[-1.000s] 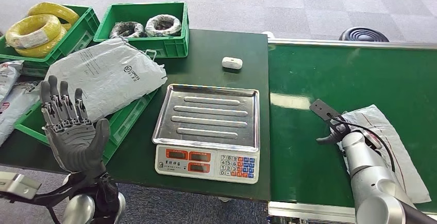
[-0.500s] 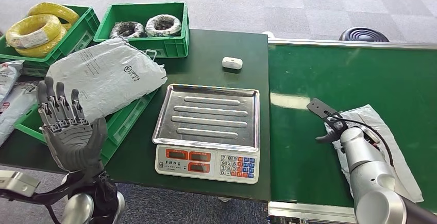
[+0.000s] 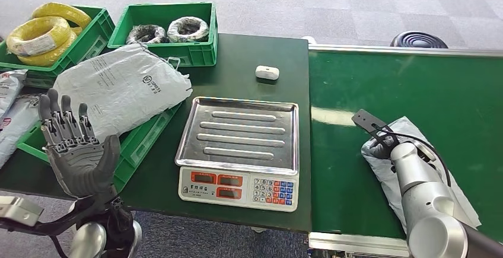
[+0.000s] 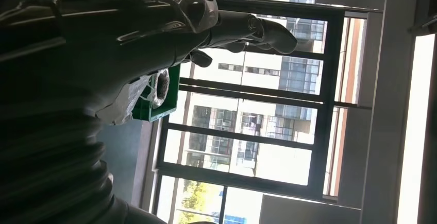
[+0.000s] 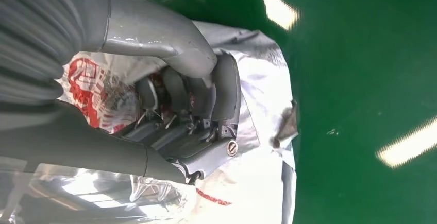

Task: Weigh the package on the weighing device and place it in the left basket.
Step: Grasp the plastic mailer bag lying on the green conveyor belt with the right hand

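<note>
Dark green desk (image 3: 255, 50) at centre, with a green conveyor belt (image 3: 415, 86) butting against its right edge. On the belt near the front edge, a silvery-white package (image 3: 439, 181) with red print, now bunched up toward the right hand (image 3: 379, 146) rather than lying flat as half a second ago. Right hand closed on the package's far end, fingers (image 5: 216, 87) curled into the crumpled plastic, thumb pressing from above; a second ago merely reaching over it. Left hand (image 3: 74, 148) raised at the desk's front left corner, palm up, fingers spread wide, holding nothing, and only slightly farther left than before. Weighing scale (image 3: 240, 151) by the desk's front edge, steel pan bare, unchanged. Left basket (image 3: 139, 145) at the left edge, already carrying a large grey bag (image 3: 118, 86), unmoved. Small white object (image 3: 267, 72) behind the scale. Two green crates (image 3: 166, 53) of coiled cable along the far edge.
</note>
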